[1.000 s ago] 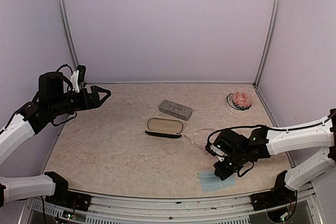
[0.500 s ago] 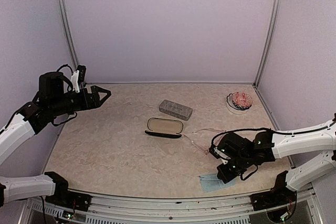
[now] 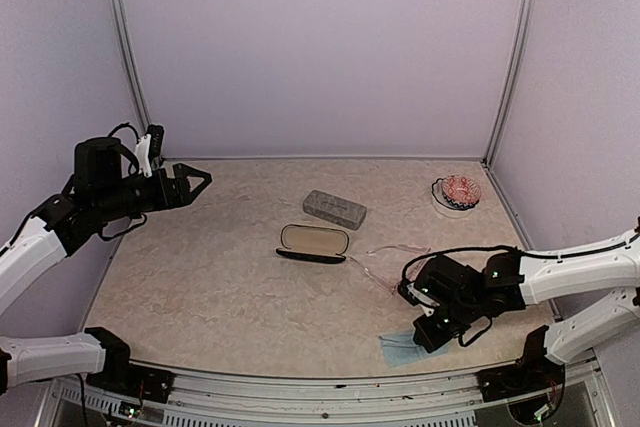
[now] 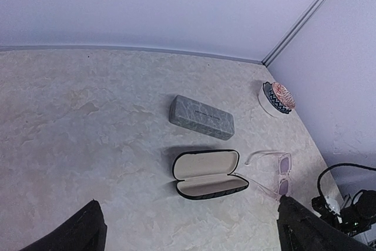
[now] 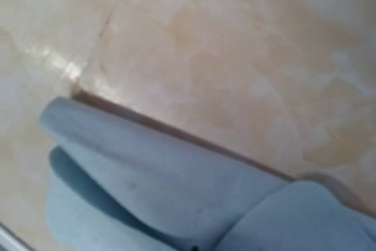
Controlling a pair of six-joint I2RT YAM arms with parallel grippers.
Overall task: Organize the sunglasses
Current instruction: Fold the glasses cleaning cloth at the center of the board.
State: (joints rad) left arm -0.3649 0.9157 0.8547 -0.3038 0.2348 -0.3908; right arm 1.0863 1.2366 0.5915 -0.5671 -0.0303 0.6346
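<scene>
Overhead looks down from behind; left wrist shares that beige marbled tabletop [image 3: 220, 277] from afar; right wrist hugs pale-blue cloth [image 5: 176, 192] under the right pincer [image 3: 432, 332].

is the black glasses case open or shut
Open: the black case lies with its lid hinged back, pale lining exposed in both the left wrist and top views.

Left half: bare table [image 3: 200, 277], wide open.
Centre: grey case [image 3: 334, 209] and open black case [image 3: 313, 243], narrow gap between.
Right: clear glasses [image 4: 283, 163] just beside black case; right arm [image 3: 560, 272] low over cloth [image 3: 398, 350].
Far corner: bowl [image 3: 456, 193].
</scene>
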